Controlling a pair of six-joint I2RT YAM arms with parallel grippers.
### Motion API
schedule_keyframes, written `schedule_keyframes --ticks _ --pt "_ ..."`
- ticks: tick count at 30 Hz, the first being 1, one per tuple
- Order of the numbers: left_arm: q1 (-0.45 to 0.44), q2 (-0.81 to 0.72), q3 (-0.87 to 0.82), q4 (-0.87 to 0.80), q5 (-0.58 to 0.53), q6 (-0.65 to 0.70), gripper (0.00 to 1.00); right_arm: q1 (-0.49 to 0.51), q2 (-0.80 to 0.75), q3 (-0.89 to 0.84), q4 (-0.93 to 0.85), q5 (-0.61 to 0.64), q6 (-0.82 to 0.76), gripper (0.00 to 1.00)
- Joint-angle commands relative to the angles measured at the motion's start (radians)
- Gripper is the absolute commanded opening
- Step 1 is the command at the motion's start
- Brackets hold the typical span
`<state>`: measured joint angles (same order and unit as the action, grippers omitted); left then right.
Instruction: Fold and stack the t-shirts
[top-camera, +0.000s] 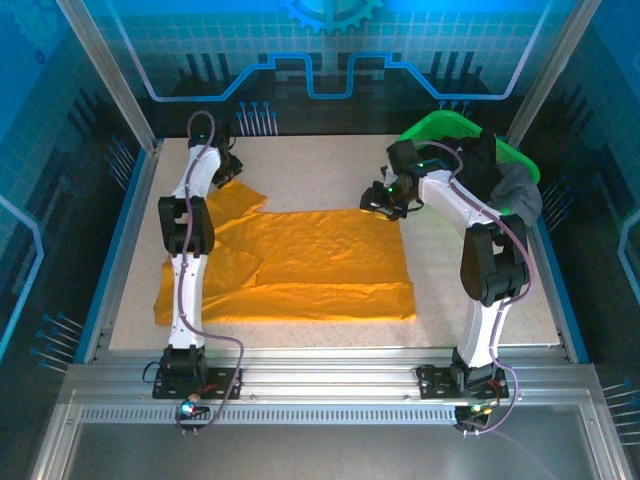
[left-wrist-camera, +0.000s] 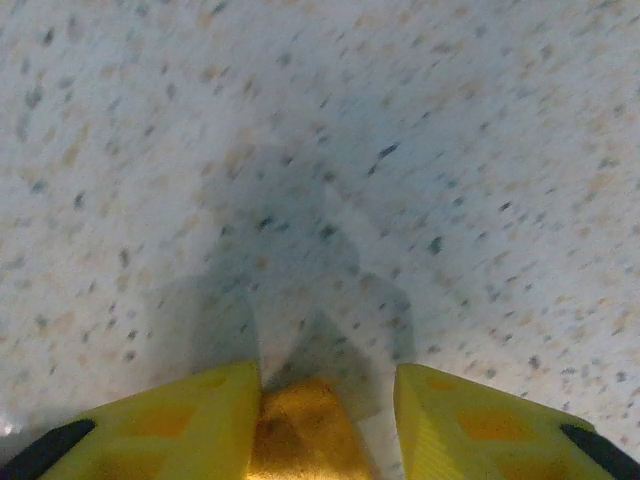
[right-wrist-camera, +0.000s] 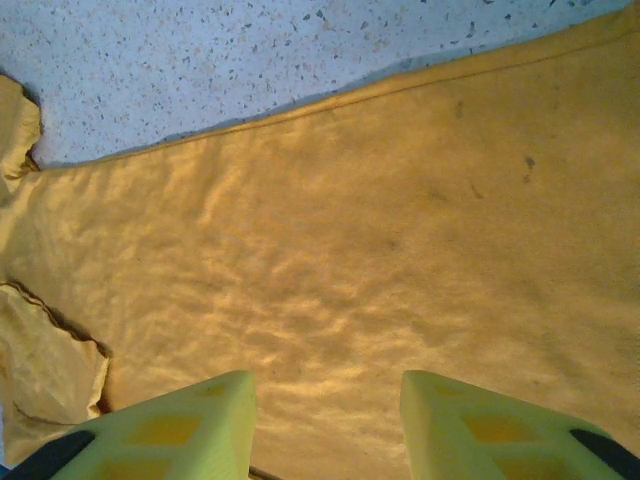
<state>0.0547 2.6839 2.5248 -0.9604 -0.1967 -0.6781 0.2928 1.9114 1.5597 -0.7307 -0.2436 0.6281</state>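
Observation:
A bright orange-yellow t-shirt (top-camera: 320, 255) lies spread out on the speckled table, its lower part folded up along the front. My left gripper (top-camera: 228, 165) sits at the shirt's far left sleeve. In the left wrist view the left gripper (left-wrist-camera: 328, 375) is open, and a tip of orange cloth (left-wrist-camera: 305, 430) lies between the jaws, against the left finger. My right gripper (top-camera: 383, 203) hovers at the shirt's far right corner. In the right wrist view the right gripper (right-wrist-camera: 328, 380) is open over the wrinkled shirt (right-wrist-camera: 350, 230), with nothing held.
A bright green basket (top-camera: 440, 128) stands at the back right, with dark grey clothing (top-camera: 505, 185) draped over its near side behind the right arm. Bare speckled table (top-camera: 320, 165) lies beyond the shirt. Metal frame posts and blue walls enclose the table.

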Motion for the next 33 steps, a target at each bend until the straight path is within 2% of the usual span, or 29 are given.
schedule_keyframes --ticks 1,4,8,10,12,16,21,26,33 --pt "-0.007 0.033 0.000 -0.150 0.036 -0.007 0.35 -0.020 -0.029 -0.020 0.006 -0.004 0.010 0.44" --pt "-0.014 0.025 -0.003 -0.148 0.038 0.008 0.26 -0.027 -0.027 -0.016 -0.002 0.056 0.030 0.44" --pt "-0.025 -0.007 -0.005 -0.132 0.012 0.019 0.06 -0.039 -0.020 -0.023 0.008 0.176 0.099 0.43" --pt "-0.034 -0.038 -0.015 -0.114 -0.007 0.029 0.00 -0.044 -0.017 -0.038 0.034 0.233 0.132 0.43" --pt "-0.046 -0.087 -0.031 -0.094 -0.032 0.040 0.00 -0.051 -0.006 -0.050 0.045 0.329 0.177 0.43" --pt "-0.071 -0.205 -0.109 -0.050 -0.049 0.047 0.00 -0.082 0.050 -0.034 0.056 0.403 0.243 0.43" --pt "-0.103 -0.353 -0.276 -0.007 -0.027 0.047 0.00 -0.100 0.178 0.089 0.065 0.394 0.187 0.43" --pt "-0.107 -0.477 -0.458 0.039 0.016 0.037 0.00 -0.099 0.324 0.243 0.002 0.379 0.114 0.40" --pt "-0.107 -0.561 -0.570 0.053 0.063 0.038 0.00 -0.100 0.437 0.369 -0.061 0.382 0.012 0.37"
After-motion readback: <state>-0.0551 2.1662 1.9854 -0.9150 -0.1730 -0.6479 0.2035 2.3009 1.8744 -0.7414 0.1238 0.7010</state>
